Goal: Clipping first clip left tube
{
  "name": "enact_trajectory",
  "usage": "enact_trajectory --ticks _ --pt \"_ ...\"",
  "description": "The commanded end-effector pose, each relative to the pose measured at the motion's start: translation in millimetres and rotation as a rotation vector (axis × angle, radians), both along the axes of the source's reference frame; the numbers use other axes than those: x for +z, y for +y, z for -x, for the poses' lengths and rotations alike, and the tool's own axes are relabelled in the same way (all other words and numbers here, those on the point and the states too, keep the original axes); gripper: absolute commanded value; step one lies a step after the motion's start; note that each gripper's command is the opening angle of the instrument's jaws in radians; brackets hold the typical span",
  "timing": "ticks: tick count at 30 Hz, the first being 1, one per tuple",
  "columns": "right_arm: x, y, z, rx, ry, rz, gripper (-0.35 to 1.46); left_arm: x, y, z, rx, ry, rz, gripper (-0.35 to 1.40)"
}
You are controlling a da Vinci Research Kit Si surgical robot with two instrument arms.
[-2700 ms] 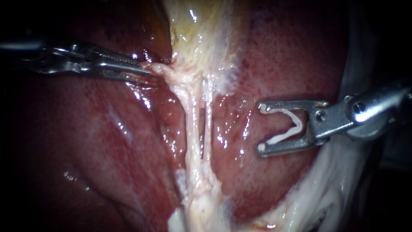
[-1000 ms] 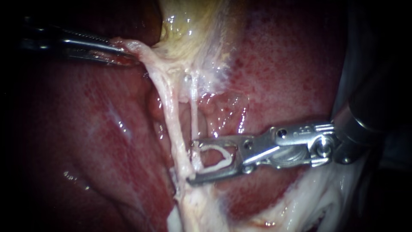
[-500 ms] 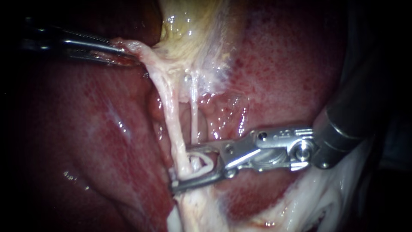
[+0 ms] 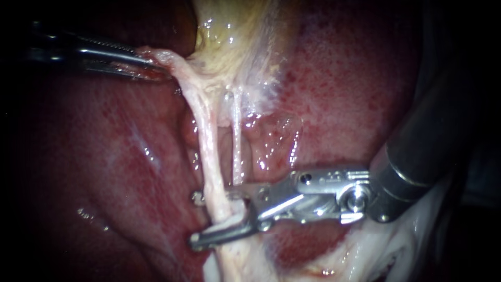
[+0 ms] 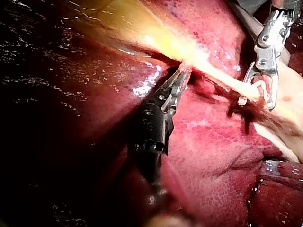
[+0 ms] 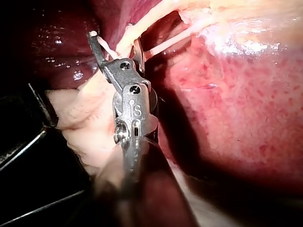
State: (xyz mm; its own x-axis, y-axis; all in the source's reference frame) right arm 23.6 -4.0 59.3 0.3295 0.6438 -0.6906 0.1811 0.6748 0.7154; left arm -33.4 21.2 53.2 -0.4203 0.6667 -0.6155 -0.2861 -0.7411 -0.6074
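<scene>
Two pale tubes run down from the yellowish gallbladder (image 4: 235, 31): a thick left tube (image 4: 207, 151) and a thin right tube (image 4: 237, 151). My left instrument (image 4: 148, 61) is shut on a pale strand of tissue (image 4: 164, 56) at the gallbladder's lower end and holds it taut to the left. My right instrument (image 4: 195, 219) straddles the left tube low down. Its jaws stand apart and hold a white clip (image 4: 227, 223) around that tube, tips past it. The right tube vanishes behind the upper jaw. The right wrist view shows the same jaws (image 6: 115, 42) and clip (image 6: 108, 47).
Red liver (image 4: 344, 94) lies under and on both sides of the tubes. White fatty tissue (image 4: 386, 245) lies below the right instrument's shaft. In the left wrist view the right instrument (image 5: 255, 92) sits ahead of and beside my left jaws (image 5: 182, 73).
The left instrument has pulled the strand up and left. The right instrument came across from the right and slid further left, so the left tube now sits deep between its jaws.
</scene>
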Motion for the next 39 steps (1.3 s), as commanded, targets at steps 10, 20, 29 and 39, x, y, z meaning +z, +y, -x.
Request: enact_trajectory --ticks 10,20,29,39 --pt "-1.8 -0.4 -0.6 0.004 0.001 -0.039 0.45 0.0 0.0 0.0 0.0 0.0 0.001 -0.35" --pt "-2.2 0.4 -0.1 0.018 -0.042 -0.16 0.22 0.0 0.1 0.1 0.0 0.001 0.001 -0.35" --pt "-2.1 0.4 0.4 0.006 -0.054 -0.212 -0.35 0.1 0.1 0.1 0.0 0.001 0.001 -0.35" --pt "-1.7 0.6 0.8 0.006 -0.059 -0.235 -0.35 0.1 0.1 0.1 -0.001 0.001 0.001 -0.35"
